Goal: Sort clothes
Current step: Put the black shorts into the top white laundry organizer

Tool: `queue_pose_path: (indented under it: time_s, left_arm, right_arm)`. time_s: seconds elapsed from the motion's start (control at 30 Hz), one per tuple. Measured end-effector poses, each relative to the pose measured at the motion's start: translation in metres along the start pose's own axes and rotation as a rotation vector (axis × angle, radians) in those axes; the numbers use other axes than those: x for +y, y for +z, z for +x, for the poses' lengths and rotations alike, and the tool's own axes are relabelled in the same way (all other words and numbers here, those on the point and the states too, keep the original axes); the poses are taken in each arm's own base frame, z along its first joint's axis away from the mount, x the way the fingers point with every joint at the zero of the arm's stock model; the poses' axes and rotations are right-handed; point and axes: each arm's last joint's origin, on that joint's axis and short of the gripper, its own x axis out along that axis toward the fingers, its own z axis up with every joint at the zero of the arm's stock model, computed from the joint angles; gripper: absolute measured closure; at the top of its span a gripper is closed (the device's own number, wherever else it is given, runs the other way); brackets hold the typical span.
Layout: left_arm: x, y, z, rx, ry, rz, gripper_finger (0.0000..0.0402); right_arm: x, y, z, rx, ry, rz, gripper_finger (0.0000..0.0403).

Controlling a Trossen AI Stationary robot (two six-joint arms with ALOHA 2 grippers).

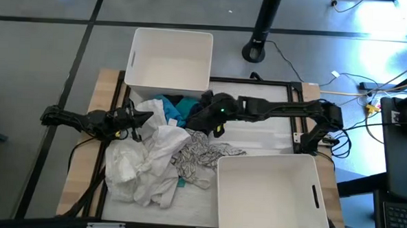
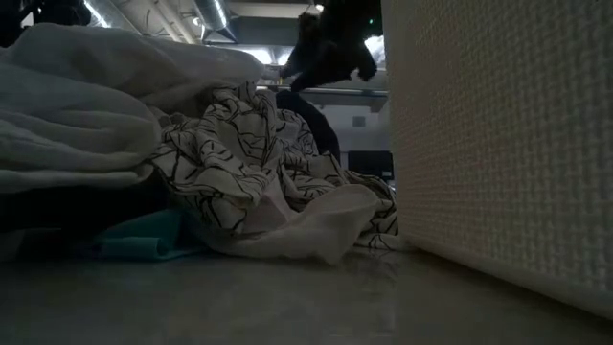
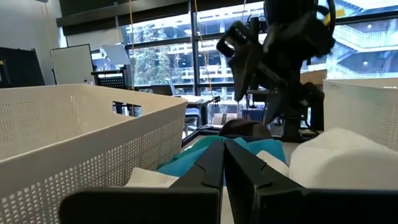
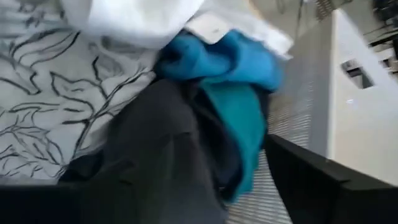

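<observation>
A pile of clothes lies mid-table: a white garment (image 1: 146,163), a grey-white patterned one (image 1: 200,156) and a teal one (image 1: 180,107). My right gripper (image 1: 207,117) reaches in from the table's right and is opening above a dark grey garment (image 4: 155,155) at the pile's far side. In the low view that garment (image 2: 311,120) lies under the raised gripper (image 2: 326,48). My left gripper (image 3: 224,163) is shut and empty. It points level toward the pile, beside the white garment's left part (image 1: 145,115). My right gripper holds nothing; one finger (image 4: 305,180) shows beside the dark grey garment. The garment lies slack below the gripper, among the pile.
One white perforated bin (image 1: 170,57) stands at the table's far edge, and shows close by in the left wrist view (image 3: 81,137). A second bin (image 1: 269,196) stands at the near right, and its wall (image 2: 498,144) fills the low view's right. A black frame (image 1: 260,82) borders the table.
</observation>
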Motion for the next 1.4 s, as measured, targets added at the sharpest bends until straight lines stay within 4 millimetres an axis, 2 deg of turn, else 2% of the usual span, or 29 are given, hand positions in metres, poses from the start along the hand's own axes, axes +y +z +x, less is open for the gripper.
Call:
queue_pose_path:
  time_s: [0.1, 0.2, 0.57, 0.77, 1.07, 1.27, 1.4]
  left_arm:
    - [0.0, 0.0, 0.0, -0.001, 0.0, 0.001, 0.0398]
    - [0.0, 0.0, 0.0, -0.001, 0.0, -0.002, 0.0398]
    - [0.0, 0.0, 0.0, 0.0, 0.0, -0.004, 0.0398]
    - [0.0, 0.0, 0.0, 0.003, -0.001, 0.0, 0.0398]
    - [0.0, -0.001, 0.0, 0.006, -0.001, -0.002, 0.0398]
    - [0.0, -0.001, 0.0, 0.007, -0.001, -0.001, 0.0398]
    - [0.0, -0.001, 0.0, 0.007, -0.001, 0.001, 0.0398]
  right_arm:
    - [0.006, -0.004, 0.008, 0.033, 0.048, -0.004, 0.0109]
    - [0.012, -0.008, 0.014, 0.05, 0.106, -0.005, 0.0101]
    - [0.024, -0.02, 0.03, 0.169, 0.144, -0.026, 0.0132]
    - [0.028, -0.021, 0.039, 0.181, 0.144, -0.086, 0.0204]
    - [0.026, -0.024, 0.037, 0.318, 0.041, -0.139, 0.0383]
    - [0.013, -0.011, 0.019, 0.33, -0.059, -0.167, 0.0373]
    - [0.0, 0.004, -0.003, 0.312, -0.136, -0.208, 0.0392]
